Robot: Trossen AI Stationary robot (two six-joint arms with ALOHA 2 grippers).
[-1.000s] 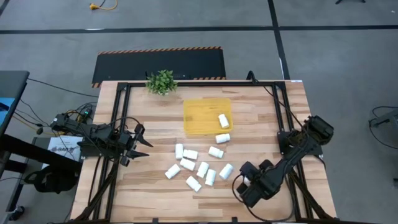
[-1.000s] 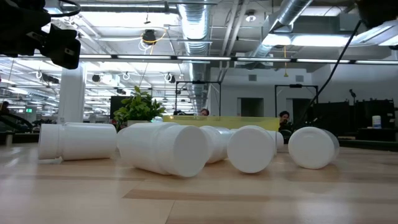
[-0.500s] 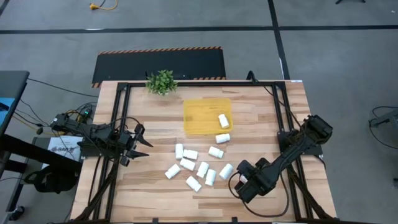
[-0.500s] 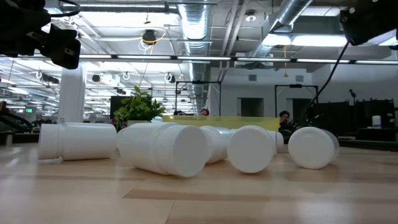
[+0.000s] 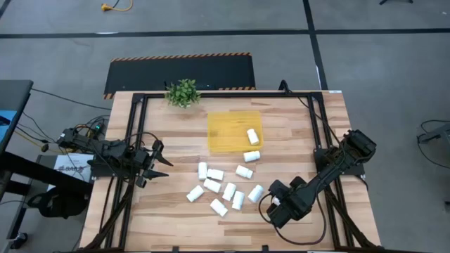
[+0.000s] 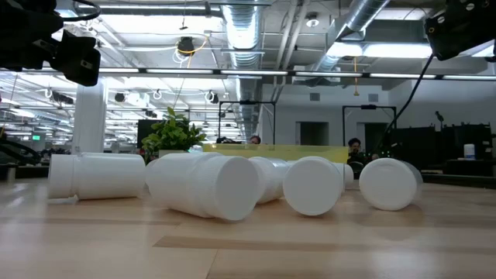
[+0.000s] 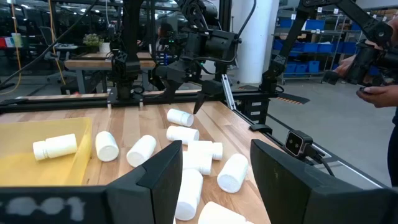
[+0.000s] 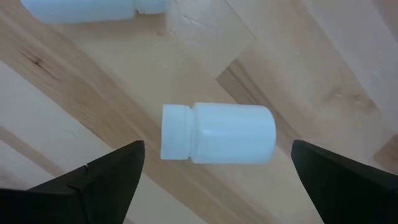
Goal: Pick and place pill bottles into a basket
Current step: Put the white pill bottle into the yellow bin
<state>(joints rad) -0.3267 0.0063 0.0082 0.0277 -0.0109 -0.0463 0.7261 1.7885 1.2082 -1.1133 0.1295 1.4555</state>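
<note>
Since a second ago, the right claw (image 5: 271, 208) has slid a little way toward the pile of pill bottles (image 5: 219, 187), and nothing else on the table (image 5: 162, 211) has moved. Its two fingers (image 8: 99, 180) are spread as wide as they go and hold nothing. Seen from the right wrist, one white bottle (image 8: 217, 134) lies on its side on the wood, between the two fingers but not touching them. It is probably the bottle at the right end of the pile (image 5: 255, 193), though the top view is too small to be sure. The other bottles lie on their sides in a loose bunch near the middle of the table. One bottle (image 5: 252, 136) is inside the yellow basket (image 5: 223, 130), and another (image 5: 251, 156) lies just outside the wall of the basket. The left claw (image 5: 160, 167) waits at the left side of the table, well away from the bottles, partly open with nothing in it. A little green plant (image 5: 183, 92) stands at the far edge of the table.
</note>
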